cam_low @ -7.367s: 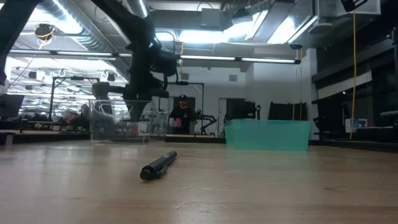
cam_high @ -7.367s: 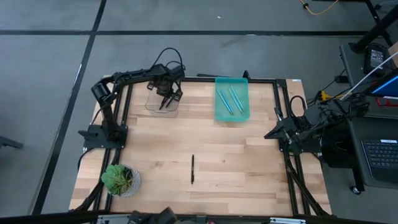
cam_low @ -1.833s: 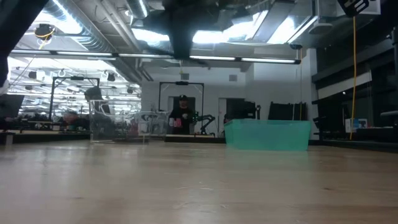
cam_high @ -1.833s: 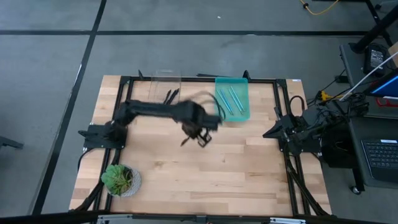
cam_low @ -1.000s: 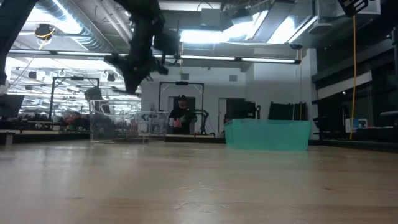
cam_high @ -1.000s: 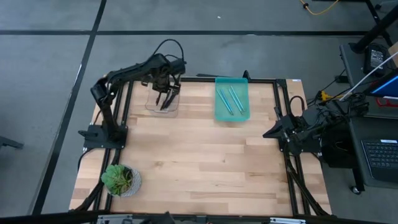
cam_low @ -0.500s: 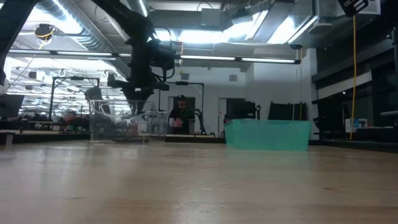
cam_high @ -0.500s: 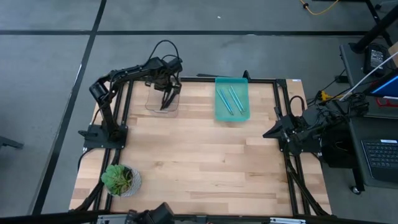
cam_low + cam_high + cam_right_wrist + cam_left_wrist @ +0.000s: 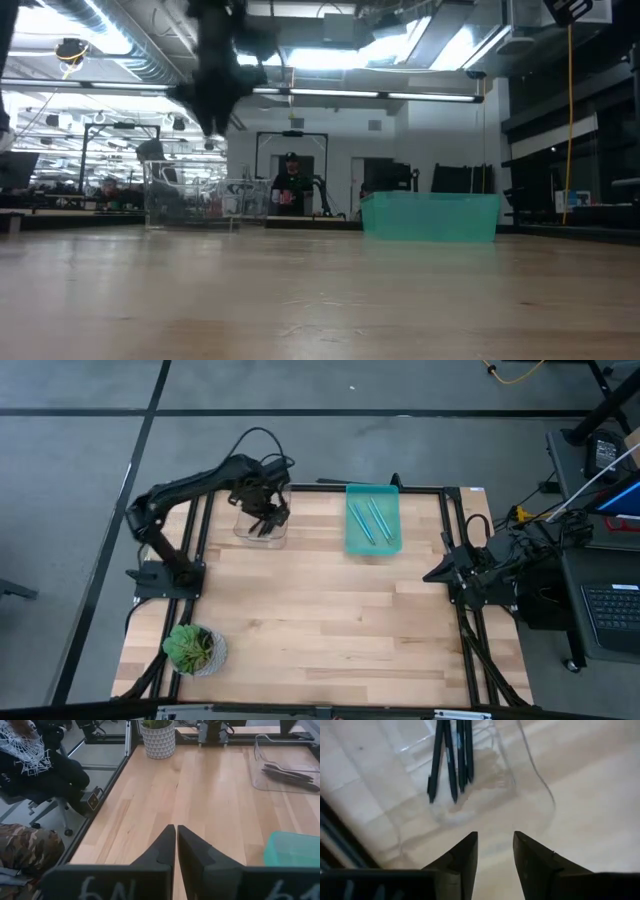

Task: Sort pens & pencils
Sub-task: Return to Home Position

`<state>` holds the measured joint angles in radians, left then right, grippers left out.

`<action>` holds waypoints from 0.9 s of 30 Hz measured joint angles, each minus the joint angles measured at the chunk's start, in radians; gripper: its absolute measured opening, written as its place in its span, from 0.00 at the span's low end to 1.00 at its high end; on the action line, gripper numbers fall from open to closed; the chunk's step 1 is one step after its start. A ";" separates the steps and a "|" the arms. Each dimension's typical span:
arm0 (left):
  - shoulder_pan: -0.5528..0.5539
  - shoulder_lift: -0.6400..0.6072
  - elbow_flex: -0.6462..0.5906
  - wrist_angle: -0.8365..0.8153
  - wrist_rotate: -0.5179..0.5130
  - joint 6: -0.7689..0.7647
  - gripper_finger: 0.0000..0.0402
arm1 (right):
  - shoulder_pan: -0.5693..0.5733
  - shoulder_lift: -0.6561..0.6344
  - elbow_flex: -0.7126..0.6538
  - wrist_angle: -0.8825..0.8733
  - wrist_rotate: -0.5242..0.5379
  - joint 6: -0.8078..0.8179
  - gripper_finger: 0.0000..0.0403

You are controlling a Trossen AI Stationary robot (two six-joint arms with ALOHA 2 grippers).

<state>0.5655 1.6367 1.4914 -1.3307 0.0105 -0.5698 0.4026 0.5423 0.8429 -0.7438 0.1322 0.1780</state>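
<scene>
Wooden tabletop (image 9: 320,610) carries no loose sticks that I can see. The black pens & pencils (image 9: 452,755) lie bunched in the clear bin (image 9: 532,780), the light blue ones (image 9: 370,520) in the teal tray (image 9: 352,546). My left pincer (image 9: 495,836) hangs over the bin, spread and empty. The right pincer (image 9: 176,827) waits pressed together at the right edge. Light, stiff and slick, I judge, so pinch mid-barrel. Both wrist views show the black bunch; overhead, the arm mostly covers it.

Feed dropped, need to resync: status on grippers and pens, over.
Left gripper over clear bin, jaws open, empty. Right gripper parked far right, jaws shut. Black pens in clear bin, blue sticks in teal bin. Nothing in the way.
</scene>
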 joint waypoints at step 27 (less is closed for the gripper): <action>-0.654 -0.551 -0.186 0.337 -0.375 0.006 0.29 | 0.000 -0.061 0.000 0.170 0.103 0.053 0.05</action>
<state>-0.0882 1.0859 1.3052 -0.9940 -0.3644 -0.5635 0.4024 0.4814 0.8431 -0.5737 0.2353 0.2309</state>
